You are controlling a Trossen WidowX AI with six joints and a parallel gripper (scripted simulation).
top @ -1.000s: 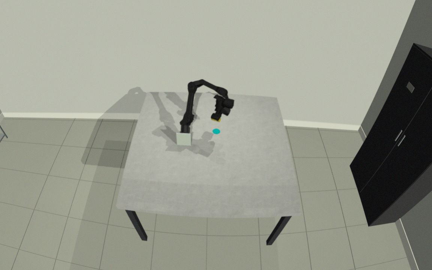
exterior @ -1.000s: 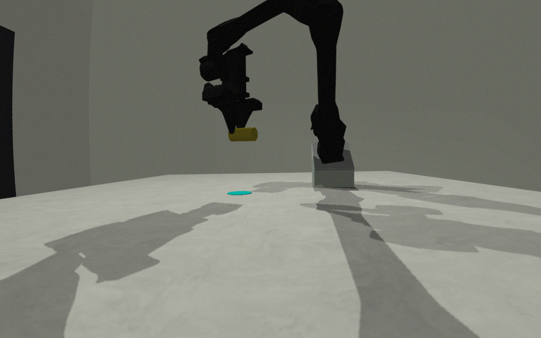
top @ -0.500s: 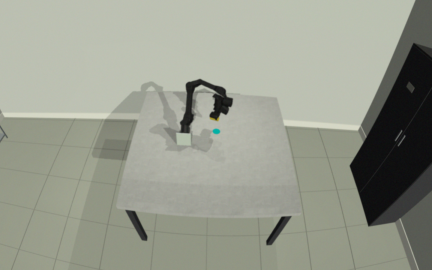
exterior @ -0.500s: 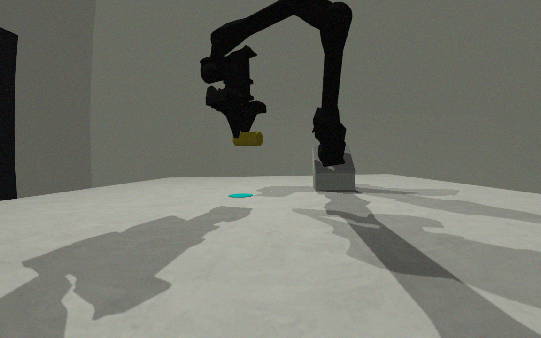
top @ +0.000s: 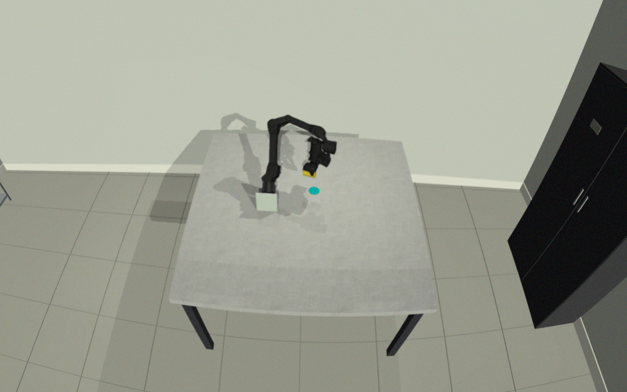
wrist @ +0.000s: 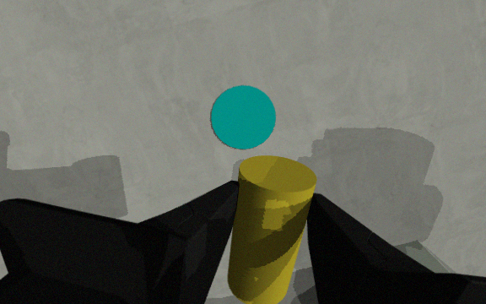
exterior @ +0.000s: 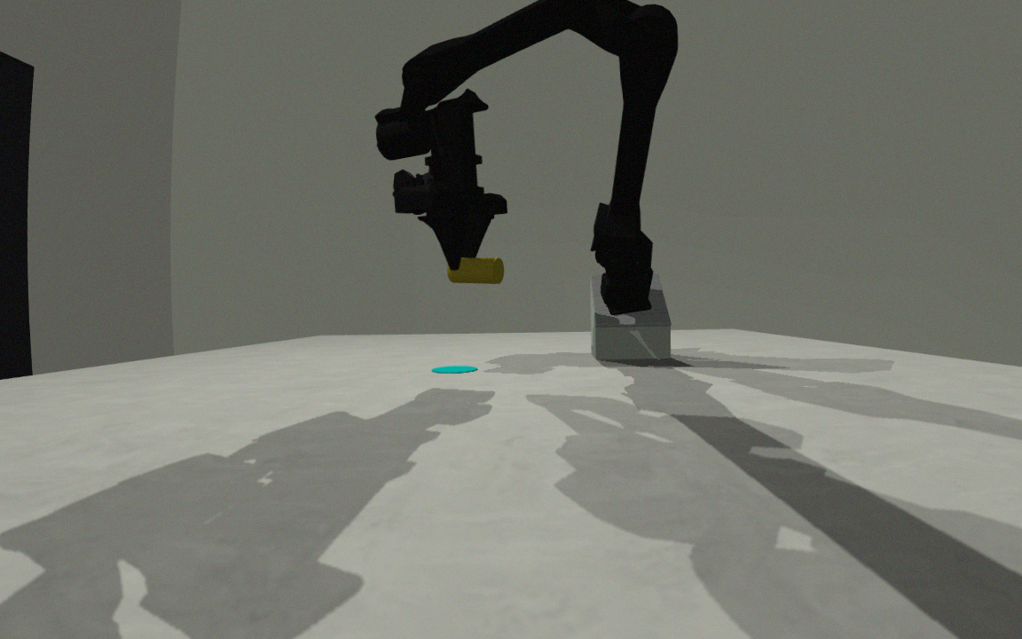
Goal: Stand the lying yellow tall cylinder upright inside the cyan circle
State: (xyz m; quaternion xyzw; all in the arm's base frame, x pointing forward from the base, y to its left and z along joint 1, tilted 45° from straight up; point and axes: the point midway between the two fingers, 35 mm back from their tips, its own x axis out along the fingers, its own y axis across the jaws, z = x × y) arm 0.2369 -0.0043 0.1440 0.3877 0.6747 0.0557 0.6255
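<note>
— Gripper [exterior: 463, 262] status? Is it carrying anything?

— Yes, it is clamped on the yellow tall cylinder [exterior: 475, 270], well above the table [exterior: 261, 413]. From the exterior view the black fingers point down and pinch the cylinder near its left end, so most of its length sticks out to the right of the fingertips.

— And its orientation?

— Lying level, not upright. In the wrist view the cylinder [wrist: 268, 224] runs between the two dark fingers, its flat end face turned toward the camera.

— Where is the cyan circle [exterior: 453, 369]?

— Flat on the table, below the gripper and apart from the cylinder. In the wrist view the circle [wrist: 243, 116] sits just beyond the cylinder's flat end. From the top view the cylinder [top: 309, 172] shows just above the circle [top: 313, 190], with the arm's base block [top: 266, 201] to the left.
</note>
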